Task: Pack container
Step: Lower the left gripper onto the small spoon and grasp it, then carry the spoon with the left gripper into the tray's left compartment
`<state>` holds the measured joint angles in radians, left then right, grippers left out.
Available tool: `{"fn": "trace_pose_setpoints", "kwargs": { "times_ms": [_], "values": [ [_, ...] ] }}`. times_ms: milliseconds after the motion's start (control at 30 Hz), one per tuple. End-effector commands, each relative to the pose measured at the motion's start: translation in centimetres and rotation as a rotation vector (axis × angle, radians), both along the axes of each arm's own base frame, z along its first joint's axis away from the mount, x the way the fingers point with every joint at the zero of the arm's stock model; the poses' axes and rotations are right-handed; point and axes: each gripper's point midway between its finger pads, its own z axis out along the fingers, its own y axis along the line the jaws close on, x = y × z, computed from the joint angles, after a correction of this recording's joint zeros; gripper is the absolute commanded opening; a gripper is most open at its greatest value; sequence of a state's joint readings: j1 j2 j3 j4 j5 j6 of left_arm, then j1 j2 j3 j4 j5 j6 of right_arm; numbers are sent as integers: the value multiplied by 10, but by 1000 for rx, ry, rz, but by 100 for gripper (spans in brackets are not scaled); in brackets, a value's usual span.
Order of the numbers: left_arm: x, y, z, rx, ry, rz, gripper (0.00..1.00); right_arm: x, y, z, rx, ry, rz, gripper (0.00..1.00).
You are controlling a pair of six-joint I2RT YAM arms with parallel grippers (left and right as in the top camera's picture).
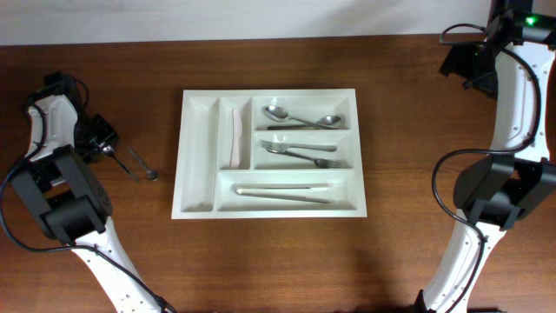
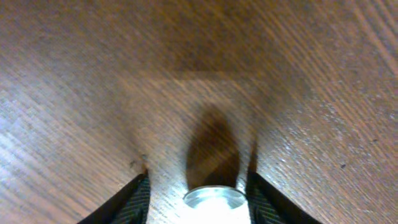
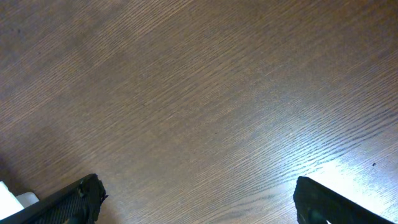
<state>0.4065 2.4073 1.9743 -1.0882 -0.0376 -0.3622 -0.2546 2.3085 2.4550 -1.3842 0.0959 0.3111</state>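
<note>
L claw (image 2: 198, 177): fingers part-way apart, shiny metal piece (image 2: 214, 198) between; gripped or not, can't tell.
R claw (image 3: 196, 184): wide open, nothing in it, over bare wood far R.
Container (image 1: 200, 209): mid-bench, flat; spoons (image 1: 300, 116) & forks (image 1: 304, 152) in R compartments, far-L slot (image 1: 200, 156) empty.
Loose spoon (image 1: 144, 166): on bench just beside L claw, just L of container.
Step tip: centre on handle, close square, lift clear of rim before crossing.
Bench (image 1: 83, 287): dark glossy wood grain, glare patches; cutlery prob slides.
Room: pale wall strip (image 1: 261, 17) at top, no more visible.
</note>
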Motion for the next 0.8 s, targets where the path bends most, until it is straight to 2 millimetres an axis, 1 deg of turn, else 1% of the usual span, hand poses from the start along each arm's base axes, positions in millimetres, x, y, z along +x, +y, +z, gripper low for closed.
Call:
{"fn": "trace_pose_setpoints", "kwargs": {
  "times_ms": [0,133,267,333,467,567,667,767],
  "values": [
    [-33,-13,-57,-66,153,-17,47,-1,3,13,-7,-25,0,99],
    [-29,-20,-57,-71,150,-32,32,-1,3,13,-7,-25,0,99],
    [-26,-27,-57,-73,150,-48,19,-1,3,13,-7,-25,0,99],
    [-24,-30,-58,-80,144,-53,14,-1,3,13,-7,-25,0,99],
    [-19,-37,-57,-115,120,-54,9,-1,3,13,-7,-25,0,99],
    [-14,-40,-52,-136,98,-53,6,-1,3,13,-7,-25,0,99],
    [-6,-40,-41,-145,78,-54,2,-1,3,13,-7,-25,0,99],
    [5,-35,-22,-135,53,-55,2,-1,3,13,-7,-25,0,99]
  ]
}}
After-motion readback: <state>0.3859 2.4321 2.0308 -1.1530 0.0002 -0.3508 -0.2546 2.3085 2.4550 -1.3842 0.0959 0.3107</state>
